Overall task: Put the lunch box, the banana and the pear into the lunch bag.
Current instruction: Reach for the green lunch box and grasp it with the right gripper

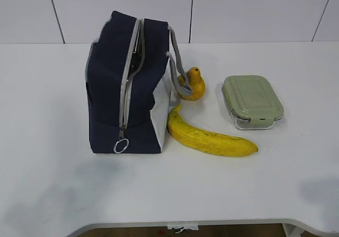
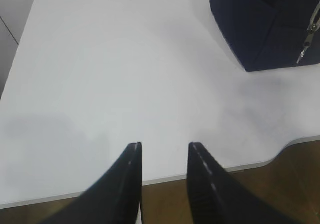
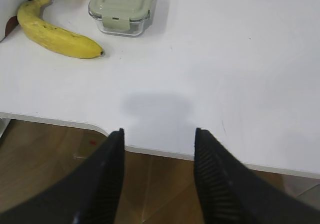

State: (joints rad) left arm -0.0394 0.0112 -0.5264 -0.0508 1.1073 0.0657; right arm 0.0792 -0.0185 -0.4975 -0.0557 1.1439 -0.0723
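While both grippers hang apart and empty, lunch box, banana, pear remain outside the lunch bag.

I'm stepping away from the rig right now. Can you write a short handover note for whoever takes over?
Left end effector: open, empty, over the table's near edge, left of the bag.
Right end effector: open, empty, over the near edge, short of the food.
Bag stands on the table, zipper partly open.
Pear sits by the bag's handle; banana lies in front of it; lunch box, lid on, lies to the right.
Done: nothing packed.
Left: put the lunch box, banana and pear in the bag.
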